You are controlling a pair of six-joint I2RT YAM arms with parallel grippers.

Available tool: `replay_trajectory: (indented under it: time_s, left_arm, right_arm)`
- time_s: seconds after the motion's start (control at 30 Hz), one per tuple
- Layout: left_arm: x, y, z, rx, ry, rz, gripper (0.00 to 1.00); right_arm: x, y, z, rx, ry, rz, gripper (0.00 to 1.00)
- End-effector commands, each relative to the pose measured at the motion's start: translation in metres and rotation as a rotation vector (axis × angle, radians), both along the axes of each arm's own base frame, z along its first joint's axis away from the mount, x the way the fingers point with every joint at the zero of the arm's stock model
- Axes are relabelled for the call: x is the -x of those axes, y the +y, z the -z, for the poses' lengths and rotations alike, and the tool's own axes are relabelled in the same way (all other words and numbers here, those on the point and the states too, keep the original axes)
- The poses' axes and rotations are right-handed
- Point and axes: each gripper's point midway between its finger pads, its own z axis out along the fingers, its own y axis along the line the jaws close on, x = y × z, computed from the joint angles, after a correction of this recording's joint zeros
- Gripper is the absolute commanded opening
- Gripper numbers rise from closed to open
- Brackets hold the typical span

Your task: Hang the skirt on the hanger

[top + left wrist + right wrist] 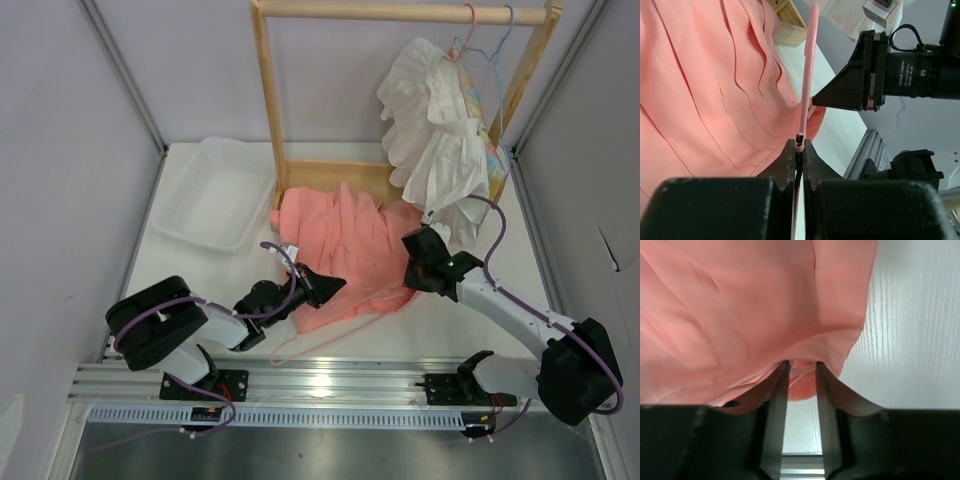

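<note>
The salmon-pink pleated skirt (345, 245) lies spread on the white table in front of the wooden rack. My left gripper (333, 285) is at its near edge. In the left wrist view this gripper (800, 144) is shut on the thin pink hanger (810, 75), whose rod runs up over the skirt (705, 85). My right gripper (410, 242) is at the skirt's right edge. In the right wrist view its jaws (801, 365) stand narrowly apart with the skirt's hem (805, 357) loose between the tips. The hanger's hook is hidden.
A clear plastic bin (215, 190) stands at the back left. The wooden rack (268, 100) at the back bears a white ruffled garment (430, 125) and a pastel garment on a blue hanger (500, 50). An aluminium rail (330, 380) runs along the near edge.
</note>
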Motion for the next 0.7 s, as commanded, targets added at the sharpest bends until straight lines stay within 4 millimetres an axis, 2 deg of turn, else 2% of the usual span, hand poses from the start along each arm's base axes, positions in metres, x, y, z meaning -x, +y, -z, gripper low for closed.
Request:
replay_trajectory:
  time_s: [0.0,0.2,0.4,0.43,0.5,0.6,0.67]
  left_arm:
    - [0.005,0.001,-0.097,0.295,-0.241,0.013,0.00]
    - [0.005,-0.001,-0.096,0.291,-0.239,0.018,0.00]
    - [0.005,-0.001,-0.099,0.287,-0.244,0.018,0.00]
    - [0.005,-0.001,-0.098,0.285,-0.244,0.018,0.00]
    - [0.004,-0.001,-0.099,0.284,-0.243,0.016,0.00]
    - [0.004,-0.001,-0.097,0.278,-0.240,0.015,0.00]
    - [0.004,-0.001,-0.098,0.280,-0.241,0.013,0.00]
  right_arm:
    - [0.000,-0.011,-0.010,0.015,-0.053,0.057,0.28]
    - [0.001,-0.013,-0.006,0.062,-0.020,0.052,0.24]
    - [0.004,-0.013,-0.012,0.093,-0.037,0.049,0.29]
    - [0.006,-0.012,-0.013,0.092,-0.049,0.041,0.36]
    - [0.007,-0.010,-0.021,0.063,-0.082,0.031,0.42]
    - [0.010,-0.012,-0.022,0.064,-0.078,0.034,0.43]
    - [0.013,-0.014,-0.020,0.075,-0.072,0.035,0.40]
